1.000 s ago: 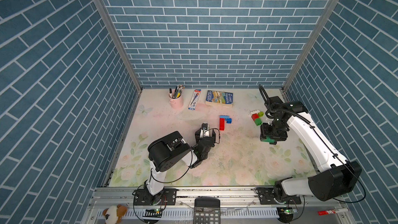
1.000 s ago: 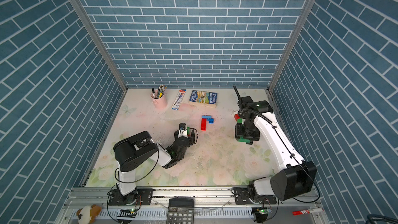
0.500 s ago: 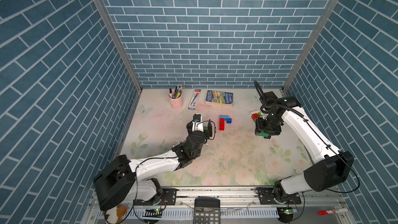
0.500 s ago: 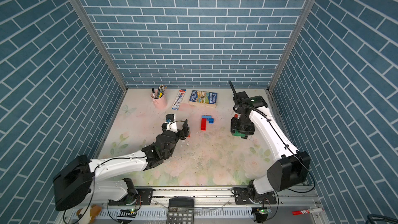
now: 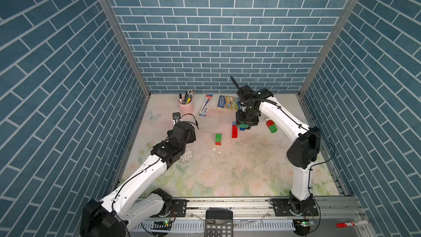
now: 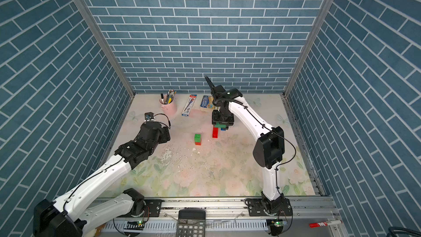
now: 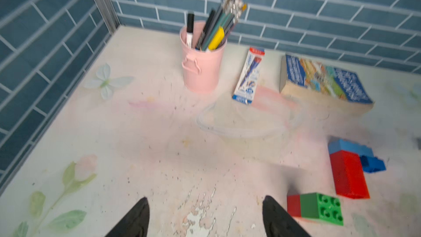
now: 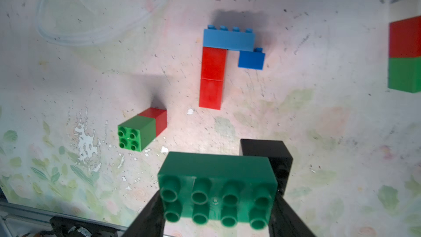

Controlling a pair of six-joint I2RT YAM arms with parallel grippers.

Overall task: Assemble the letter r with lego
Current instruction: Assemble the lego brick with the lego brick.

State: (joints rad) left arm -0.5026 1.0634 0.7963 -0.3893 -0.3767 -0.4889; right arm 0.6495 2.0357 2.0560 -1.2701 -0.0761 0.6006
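Observation:
My right gripper (image 8: pixel 216 213) is shut on a dark green long lego brick (image 8: pixel 217 190) with a black brick (image 8: pixel 266 156) stuck behind it. In both top views it hangs over the flat figure on the mat. That figure is a light blue long brick (image 8: pixel 229 39) across two red bricks (image 8: pixel 211 78) (image 5: pixel 234 131), with a small dark blue brick (image 8: pixel 251 59) beside them. A green-and-red pair (image 5: pixel 218 139) (image 7: pixel 315 205) lies apart, nearer the left arm. A red-and-green pair (image 5: pixel 271 126) lies to the right. My left gripper (image 7: pixel 205 220) is open and empty, high over the mat.
A pink pen cup (image 5: pixel 185 104), a pen box (image 5: pixel 206 106) and a book (image 5: pixel 227 103) stand along the back wall. A calculator (image 5: pixel 218 223) and a red marker (image 5: pixel 348 224) lie on the front rail. The mat (image 5: pixel 205 163) is scuffed in the middle.
The left arm has drawn back to the left, uncovering the green-and-red pair on the mat. The right arm carried the green brick leftwards to above the red and blue figure.

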